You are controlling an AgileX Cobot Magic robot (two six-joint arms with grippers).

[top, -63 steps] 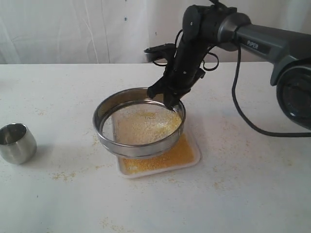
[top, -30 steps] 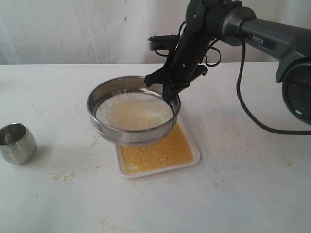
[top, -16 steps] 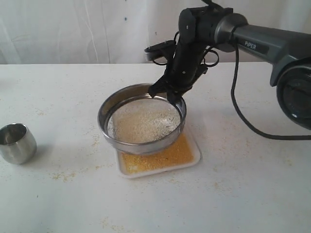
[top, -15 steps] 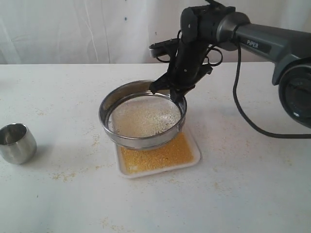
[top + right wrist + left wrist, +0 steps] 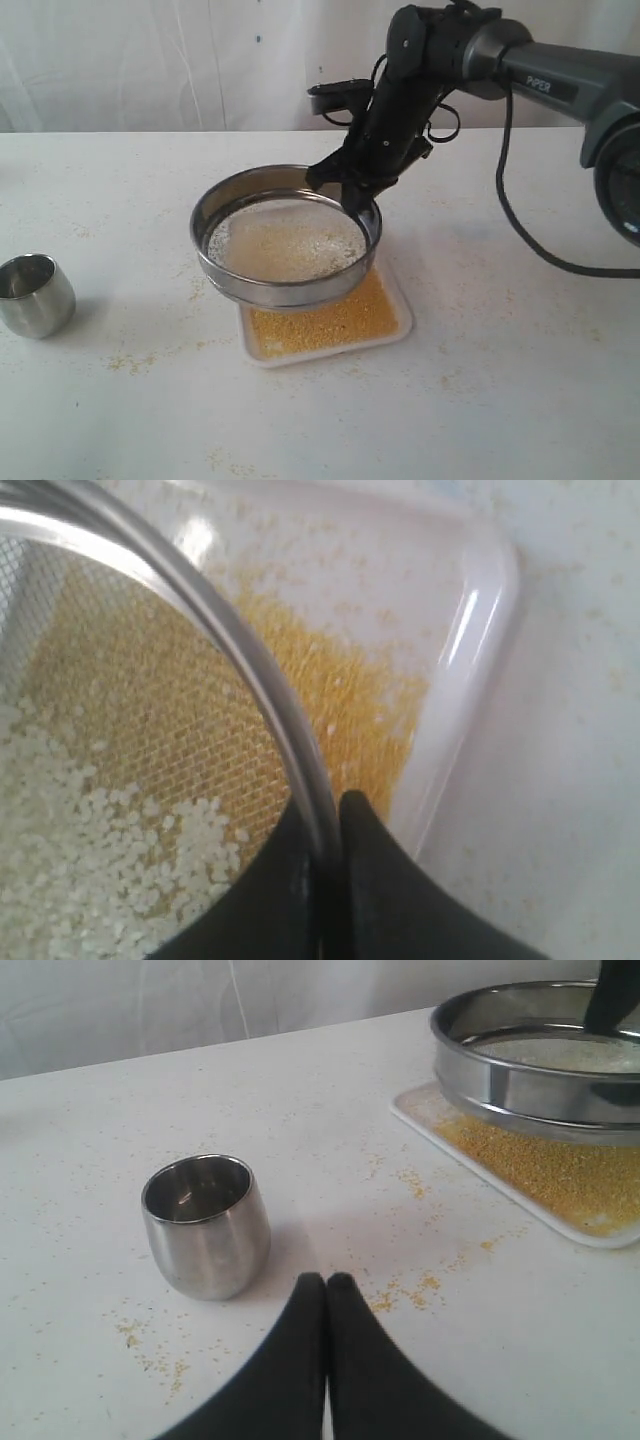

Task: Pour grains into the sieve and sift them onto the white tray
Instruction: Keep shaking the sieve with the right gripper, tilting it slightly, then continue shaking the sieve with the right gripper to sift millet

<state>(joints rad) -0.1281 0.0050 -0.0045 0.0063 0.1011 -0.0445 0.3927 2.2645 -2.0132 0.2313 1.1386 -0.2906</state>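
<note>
Right end effector (image 5: 350, 196) reaches in from the far right and is clamped narrow on the far rim of the sieve (image 5: 290, 292). In the right wrist view the two dark fingers (image 5: 380, 880) pinch the steel wall between them, one inside the ring and one outside. The sieve is carried roughly level over the far part of the white tray (image 5: 470, 640); it looks lifted off the tray, though the gap is hard to judge. Pale whitish grains (image 5: 285, 240) lie spread on the mesh. A layer of yellow meal (image 5: 320, 322) covers the tray floor, thickest on the near part that shows past the sieve. The tray lies flat on the worktop (image 5: 500, 400), about mid-scene. Left end effector (image 5: 325, 1282) is closed with its fingertips touching and nothing between them; it hovers low over the worktop, out of the exterior view. A small steel cup (image 5: 205, 1225) stands upright just beyond it, well apart from the tray — at the left edge of the exterior view. Yellow specks (image 5: 420, 1285) are scattered over the worktop between cup and tray.
</note>
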